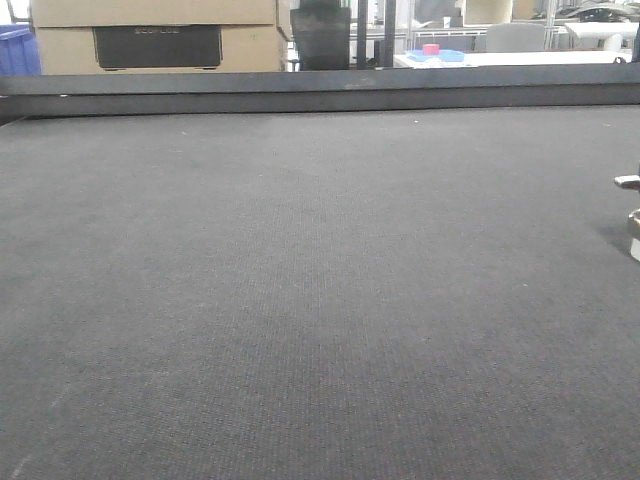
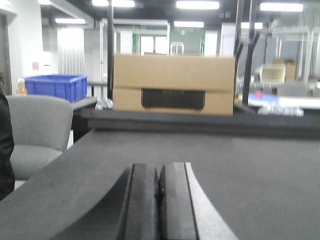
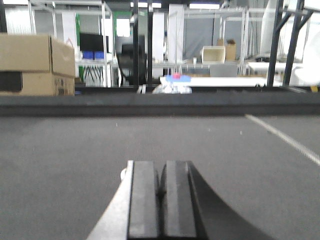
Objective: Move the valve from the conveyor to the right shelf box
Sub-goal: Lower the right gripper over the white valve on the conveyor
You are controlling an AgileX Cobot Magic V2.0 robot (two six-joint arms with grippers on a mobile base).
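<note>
A brown box (image 2: 172,75) sits behind the grey conveyor (image 1: 300,300). The left gripper (image 2: 159,200) and right gripper (image 3: 161,200) are squeezed closed. A shiny thing (image 1: 634,228) is half cut off.

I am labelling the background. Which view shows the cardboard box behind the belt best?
The left wrist view: the cardboard box stands whole and centred. The front view cuts off its top; the right wrist view shows only one end, at the left edge.
</note>
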